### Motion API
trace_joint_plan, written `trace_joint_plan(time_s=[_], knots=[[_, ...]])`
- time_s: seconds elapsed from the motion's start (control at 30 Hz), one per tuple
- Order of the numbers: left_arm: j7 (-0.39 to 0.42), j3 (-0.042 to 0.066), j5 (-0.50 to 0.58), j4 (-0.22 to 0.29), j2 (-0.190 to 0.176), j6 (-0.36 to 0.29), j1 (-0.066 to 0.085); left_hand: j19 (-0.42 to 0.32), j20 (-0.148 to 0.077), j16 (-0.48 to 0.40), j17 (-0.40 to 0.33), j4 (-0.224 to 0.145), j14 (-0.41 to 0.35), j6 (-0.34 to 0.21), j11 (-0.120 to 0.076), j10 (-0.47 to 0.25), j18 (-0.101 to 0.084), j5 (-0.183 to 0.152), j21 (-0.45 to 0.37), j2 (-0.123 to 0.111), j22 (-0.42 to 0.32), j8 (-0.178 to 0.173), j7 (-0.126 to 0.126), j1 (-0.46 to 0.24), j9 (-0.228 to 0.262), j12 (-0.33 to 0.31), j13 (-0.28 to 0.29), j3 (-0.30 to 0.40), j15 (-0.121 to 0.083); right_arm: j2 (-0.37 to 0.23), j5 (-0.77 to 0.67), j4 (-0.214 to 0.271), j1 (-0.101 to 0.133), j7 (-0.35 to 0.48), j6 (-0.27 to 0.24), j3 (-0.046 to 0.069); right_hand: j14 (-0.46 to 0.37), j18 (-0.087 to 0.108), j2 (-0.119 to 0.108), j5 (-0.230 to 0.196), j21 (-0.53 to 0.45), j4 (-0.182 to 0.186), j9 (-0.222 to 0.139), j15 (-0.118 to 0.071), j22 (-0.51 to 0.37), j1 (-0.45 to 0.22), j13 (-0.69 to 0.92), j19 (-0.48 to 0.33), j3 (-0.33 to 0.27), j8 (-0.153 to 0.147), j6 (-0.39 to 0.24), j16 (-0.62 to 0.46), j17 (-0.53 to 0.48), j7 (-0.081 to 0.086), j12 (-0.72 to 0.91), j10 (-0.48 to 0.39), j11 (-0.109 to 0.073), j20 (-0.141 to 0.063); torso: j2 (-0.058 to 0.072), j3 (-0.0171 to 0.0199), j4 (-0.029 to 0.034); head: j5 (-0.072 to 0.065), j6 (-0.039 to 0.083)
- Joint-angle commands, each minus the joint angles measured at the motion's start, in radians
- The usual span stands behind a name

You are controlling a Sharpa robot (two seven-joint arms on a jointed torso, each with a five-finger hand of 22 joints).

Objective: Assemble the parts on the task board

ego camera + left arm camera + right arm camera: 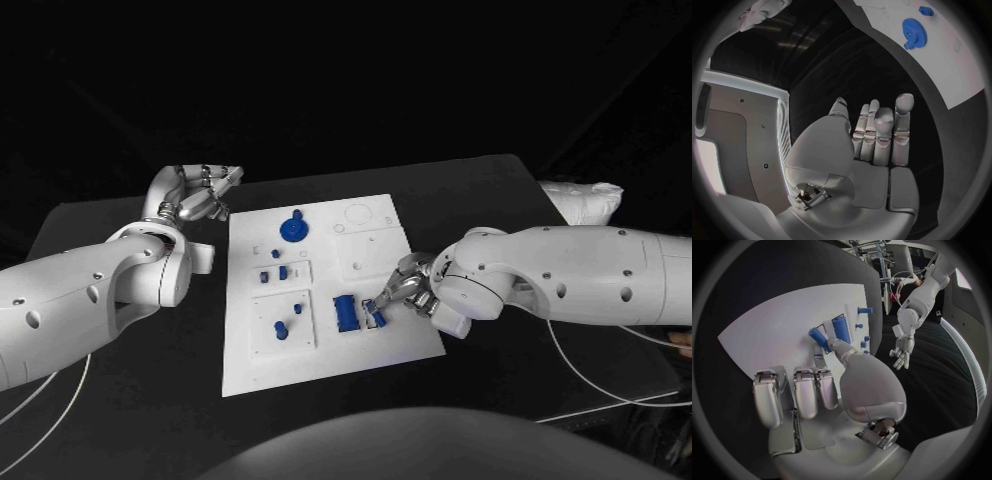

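Two robot hands: right robot hand (401, 292) half-hiding a pinched blue part (819, 338), left robot hand (879, 137) mostly closed, holding nothing.

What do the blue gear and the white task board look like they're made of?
The blue gear looks like matte plastic, going by its even saturated colour and crisp teeth with no metallic shine. The task board looks like a rigid white plastic or painted plate, flat with cut recesses; which one is unclear.
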Motion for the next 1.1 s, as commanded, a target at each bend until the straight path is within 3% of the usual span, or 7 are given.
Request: trace_joint_plan(time_s=[0.03, 0.53, 1.1], knots=[[0.005, 0.001, -0.005, 0.003, 0.003, 0.011, 0.001, 0.005, 0.000, -0.005, -0.001, 0.000, 0.003, -0.003, -0.005, 0.001, 0.003, 0.006, -0.006, 0.007, 0.002, 0.004, -0.003, 0.002, 0.001, 0.004, 0.001, -0.005, -0.001, 0.003, 0.000, -0.002, -0.001, -0.002, 0.018, 0.000, 0.104, -0.007, 0.000, -0.009, 0.004, 0.003, -0.003, 0.002, 0.263, -0.007, 0.263, 0.105, -0.004, -0.008, -0.002, 0.004, 0.263, 0.004, -0.001, 0.107, 0.007, -0.001, 0.000, 0.0001, -0.0002, -0.001, 0.000], [0.005, 0.001, -0.005, 0.001, 0.005, 0.012, 0.001, 0.006, -0.001, -0.005, -0.003, 0.000, 0.002, -0.003, -0.004, 0.001, 0.003, 0.006, -0.008, 0.010, 0.003, 0.004, -0.003, 0.004, 0.002, 0.004, 0.002, -0.009, -0.001, 0.009, 0.003, -0.004, -0.001, 0.000, 0.011, 0.000, 0.104, -0.007, -0.002, -0.023, 0.004, 0.008, -0.007, 0.003, 0.263, -0.011, 0.263, 0.105, -0.010, -0.012, 0.001, 0.004, 0.263, 0.006, -0.001, 0.107, 0.009, 0.001, 0.000, 0.0006, -0.0003, -0.001, 0.000], [0.004, 0.001, -0.005, 0.001, 0.006, 0.013, 0.001, 0.006, -0.001, -0.005, -0.003, 0.000, 0.002, -0.003, -0.004, 0.001, 0.003, 0.006, -0.008, 0.010, 0.003, 0.004, -0.003, 0.004, 0.002, 0.004, 0.002, -0.009, -0.001, 0.013, 0.005, -0.005, -0.001, -0.008, 0.012, 0.000, 0.104, -0.007, -0.022, -0.046, 0.004, 0.023, -0.018, 0.008, 0.263, -0.033, 0.263, 0.105, -0.039, -0.022, 0.002, 0.004, 0.263, 0.009, -0.001, 0.107, 0.012, 0.005, -0.001, 0.0000, -0.0002, 0.000, 0.000]])
